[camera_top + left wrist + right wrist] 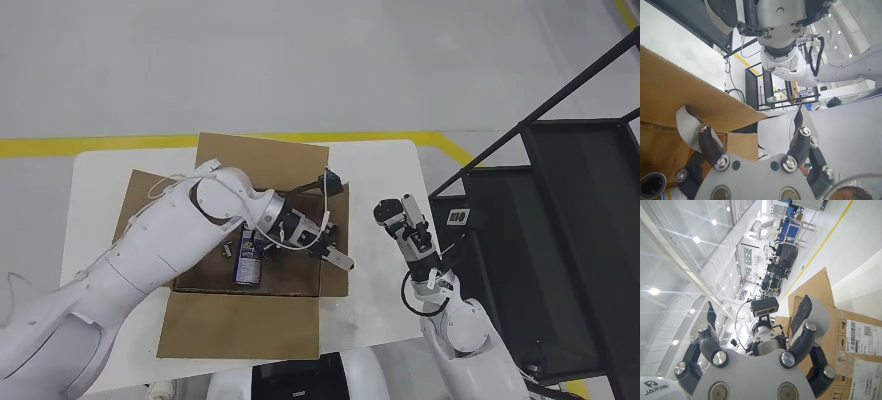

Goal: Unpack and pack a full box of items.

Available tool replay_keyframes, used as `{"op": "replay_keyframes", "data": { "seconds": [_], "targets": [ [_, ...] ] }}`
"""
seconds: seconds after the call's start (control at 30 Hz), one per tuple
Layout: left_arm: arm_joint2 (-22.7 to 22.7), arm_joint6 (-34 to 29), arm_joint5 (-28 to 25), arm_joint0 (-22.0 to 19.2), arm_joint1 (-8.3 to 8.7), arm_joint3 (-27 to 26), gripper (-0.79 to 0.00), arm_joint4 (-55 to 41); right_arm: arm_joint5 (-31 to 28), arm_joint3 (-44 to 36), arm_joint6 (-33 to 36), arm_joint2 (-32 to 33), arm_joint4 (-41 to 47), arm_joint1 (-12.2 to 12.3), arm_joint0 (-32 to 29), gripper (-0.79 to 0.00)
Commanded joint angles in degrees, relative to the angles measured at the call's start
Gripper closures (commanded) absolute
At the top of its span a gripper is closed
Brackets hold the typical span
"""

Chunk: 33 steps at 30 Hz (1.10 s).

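The can (248,262) lies inside the box (262,156), long axis running toward the robot, just left of the left tool (335,248), whose jaws stand apart. The right tool (398,212), also apart and empty, is farther off.

The box (240,325) sits on the table (380,170) with its flaps spread outward. A can (247,262) lies inside it. The left gripper (338,255) is at the box's right wall. The right gripper (402,215) is over the table, just right of the box. A rack (560,220) stands right of the table
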Motion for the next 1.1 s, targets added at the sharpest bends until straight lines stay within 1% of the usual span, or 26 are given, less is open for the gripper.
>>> {"op": "replay_keyframes", "data": {
  "seconds": [0.0,0.1,0.17,0.33,0.53,0.6,0.7,0.8,0.93,1.07],
  "targets": [
    [1.03,0.66,-1.41,-0.47,-1.52,2.74,-0.785,-0.43,0.00,0.00,0.00,0.00,0.00,0.00,0.00,-0.785],
    [1.70,1.62,-4.02,-0.71,-3.26,6.76,-0.785,-1.34,0.10,-0.02,-0.15,0.06,0.01,0.00,0.06,-0.785],
    [1.67,2.02,-5.86,-0.80,-4.06,9.03,-0.785,-1.78,-0.02,-0.22,-1.26,0.93,0.59,0.02,-0.20,-0.785],
    [1.02,2.68,-7.78,-1.03,-5.12,12.55,-0.785,-2.32,-1.20,-2.14,-0.74,4.84,2.13,0.41,-4.16,-0.785],
    [0.45,3.18,-8.29,-0.90,-5.75,15.33,-0.785,-2.54,-3.05,-5.46,7.66,7.40,6.80,1.15,-11.10,-0.785],
    [0.55,3.49,-8.60,-0.61,-6.12,15.95,-0.785,-2.87,-3.22,-5.77,10.94,7.00,7.65,1.37,-12.31,-0.785],
    [1.52,3.75,-8.85,-0.45,-6.88,16.54,-0.785,-1.66,-5.05,-6.20,16.77,6.13,9.32,1.74,-13.39,-0.785],
    [2.28,4.39,-9.50,-0.53,-7.49,17.99,-0.785,-0.98,-5.67,-6.24,21.86,7.05,11.15,2.23,-14.88,-0.785],
    [2.69,5.03,-10.13,-1.28,-8.44,19.61,-0.785,-1.78,-4.18,-4.94,25.23,6.58,11.92,2.61,-15.81,-0.785],
    [2.67,5.75,-10.86,-1.59,-9.00,20.35,-0.785,-2.32,-0.71,-1.39,24.24,4.71,10.07,2.67,-13.04,-0.785]
  ]
}}
